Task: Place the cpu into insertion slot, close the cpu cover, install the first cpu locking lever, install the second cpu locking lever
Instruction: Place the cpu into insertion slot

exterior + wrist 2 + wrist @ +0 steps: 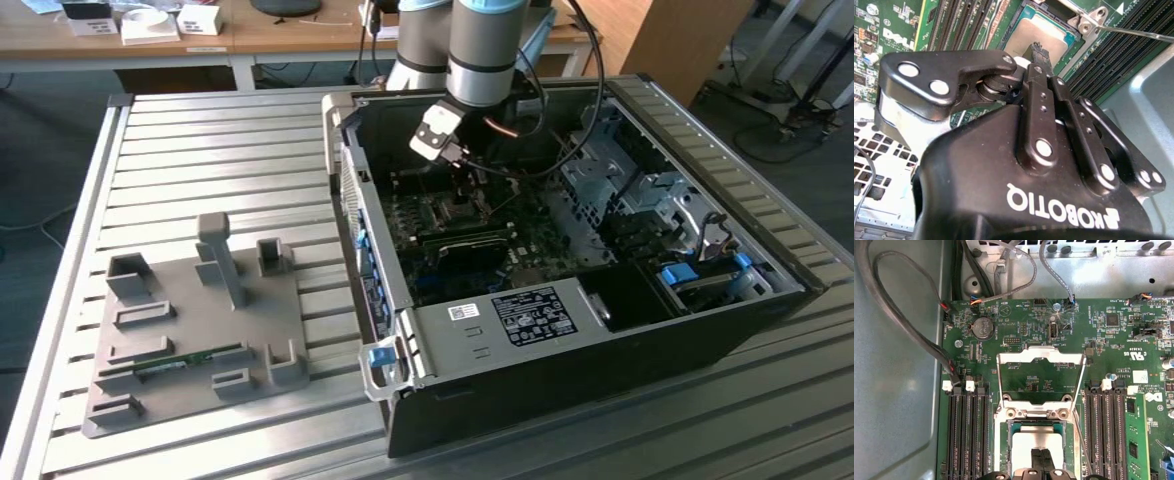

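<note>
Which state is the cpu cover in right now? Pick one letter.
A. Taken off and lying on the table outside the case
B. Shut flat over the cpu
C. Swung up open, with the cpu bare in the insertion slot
C: in the first wrist view the cpu cover stands raised off the insertion slot, green board showing through its window, while the cpu lies uncovered below its hinge.

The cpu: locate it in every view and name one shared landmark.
Exterior view: too small to pick out, somewhere under the gripper inside the computer case.
First wrist view: the cpu is the silver square partly covered by the gripper's tips.
Second wrist view: silver patch just past the gripper.
Shared landmark: the gripper.
</note>
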{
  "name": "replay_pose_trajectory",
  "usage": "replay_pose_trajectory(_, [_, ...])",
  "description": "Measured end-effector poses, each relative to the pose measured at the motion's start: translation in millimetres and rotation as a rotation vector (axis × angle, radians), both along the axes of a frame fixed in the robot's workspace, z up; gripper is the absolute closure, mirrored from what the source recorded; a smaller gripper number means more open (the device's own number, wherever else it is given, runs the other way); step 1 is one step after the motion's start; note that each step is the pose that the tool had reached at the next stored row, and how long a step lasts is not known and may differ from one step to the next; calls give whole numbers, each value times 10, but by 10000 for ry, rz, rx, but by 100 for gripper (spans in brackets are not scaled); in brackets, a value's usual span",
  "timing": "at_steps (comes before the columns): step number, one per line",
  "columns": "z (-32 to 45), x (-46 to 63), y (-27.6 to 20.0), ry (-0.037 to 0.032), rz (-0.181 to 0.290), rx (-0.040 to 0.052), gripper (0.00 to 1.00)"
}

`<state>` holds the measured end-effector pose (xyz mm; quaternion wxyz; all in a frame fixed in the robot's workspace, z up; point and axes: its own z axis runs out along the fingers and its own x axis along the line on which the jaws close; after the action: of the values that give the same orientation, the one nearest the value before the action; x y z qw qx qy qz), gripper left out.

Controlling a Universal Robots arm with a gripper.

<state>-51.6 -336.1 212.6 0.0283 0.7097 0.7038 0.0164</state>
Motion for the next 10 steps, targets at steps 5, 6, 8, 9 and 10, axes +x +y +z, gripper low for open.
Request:
replay_pose_trajectory(5, [-4, 0, -1, 0, 0, -1, 90])
replay_pose_trajectory(6, [-4, 0, -1, -1, 0, 1, 90])
replay_pose_trajectory(8, [-5, 1, -7, -2, 2, 3, 90])
replay_pose_trajectory(9, [-5, 1, -7, -1, 1, 2, 90])
replay_pose_trajectory(10, [-5, 0, -7, -1, 1, 1, 90])
